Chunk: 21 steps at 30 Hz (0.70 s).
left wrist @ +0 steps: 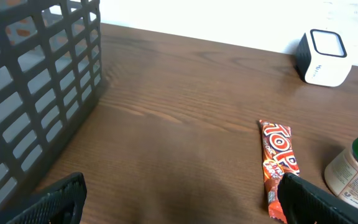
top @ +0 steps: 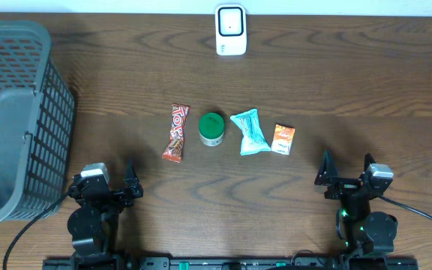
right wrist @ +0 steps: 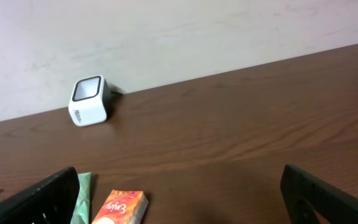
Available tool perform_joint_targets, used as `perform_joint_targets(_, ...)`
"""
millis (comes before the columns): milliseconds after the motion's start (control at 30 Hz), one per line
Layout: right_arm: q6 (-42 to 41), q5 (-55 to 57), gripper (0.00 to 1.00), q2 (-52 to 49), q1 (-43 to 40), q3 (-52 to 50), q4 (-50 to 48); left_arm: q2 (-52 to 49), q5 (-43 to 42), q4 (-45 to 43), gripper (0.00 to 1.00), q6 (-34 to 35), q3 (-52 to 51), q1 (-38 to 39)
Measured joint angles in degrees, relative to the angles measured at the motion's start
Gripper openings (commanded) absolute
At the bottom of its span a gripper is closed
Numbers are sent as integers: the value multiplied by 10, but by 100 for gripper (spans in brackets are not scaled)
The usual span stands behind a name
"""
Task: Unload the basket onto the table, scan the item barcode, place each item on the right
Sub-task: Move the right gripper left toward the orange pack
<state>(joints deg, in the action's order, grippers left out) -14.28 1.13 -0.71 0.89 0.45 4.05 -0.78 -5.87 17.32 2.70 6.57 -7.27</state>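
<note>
Your left gripper (left wrist: 180, 198) and right gripper (right wrist: 182, 190) both stand wide open and empty; the small orange foil packet (top: 283, 139), long axis roughly 12-to-6, lies at the nearer right arm's 10 o'clock, the white box scanner (top: 231, 30) beyond at 11.
</note>
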Motion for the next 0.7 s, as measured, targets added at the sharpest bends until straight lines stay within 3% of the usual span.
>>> perform_joint_targets(500,-10,10,99,0,0,0,-23,0,0,0,98,0,0,18)
perform_joint_targets(700,-36,-127,99,0,0,11,-5,0,0,0,98,0,0,18)
